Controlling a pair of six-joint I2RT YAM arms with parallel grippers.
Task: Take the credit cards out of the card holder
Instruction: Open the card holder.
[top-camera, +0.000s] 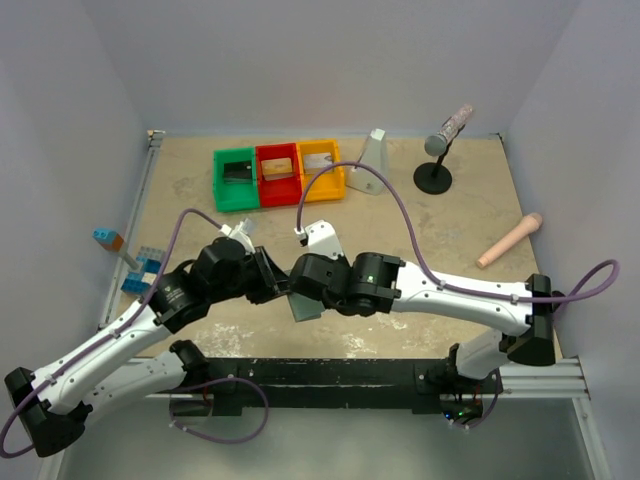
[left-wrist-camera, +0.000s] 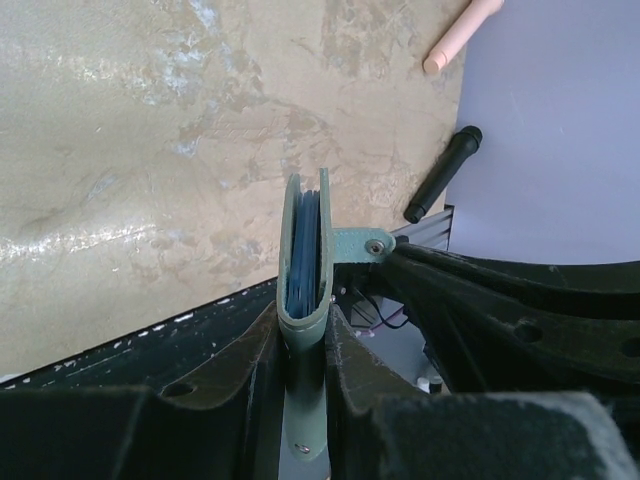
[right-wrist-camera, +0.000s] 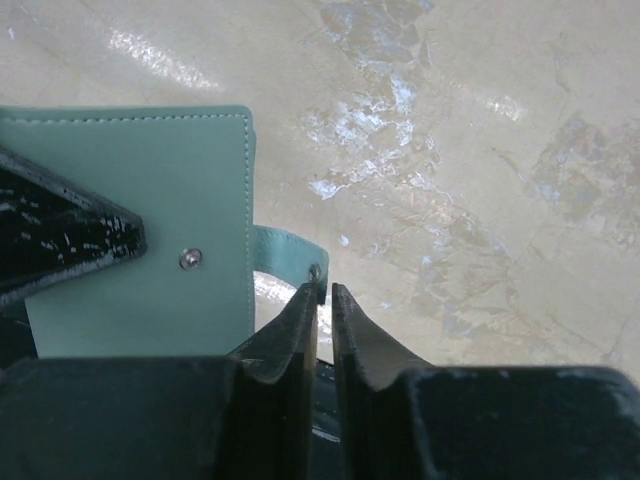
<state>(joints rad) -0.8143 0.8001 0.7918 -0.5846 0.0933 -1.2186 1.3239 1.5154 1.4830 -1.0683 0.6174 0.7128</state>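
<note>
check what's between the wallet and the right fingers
Just the snap tab, arching from the wallet to the tips of the right fingers; the right wrist view shows it.

Beyond the black base rail (top-camera: 330, 385), the left arm (top-camera: 110, 345) and right arm (top-camera: 470, 295) have smooth white shells on their long links and bulky black joint housings farther out. A lilac cable (top-camera: 395, 200) loops off each wrist. A small green light (top-camera: 372, 266) glows on the right arm's housing. The left pincer (left-wrist-camera: 303, 318) and right pincer (right-wrist-camera: 325, 292) are matte black and wedge-shaped.

Robotics lab test cell: white booth walls (top-camera: 60, 120), alu mounting rail (top-camera: 560, 378), scuffed bench (top-camera: 450, 235).
</note>
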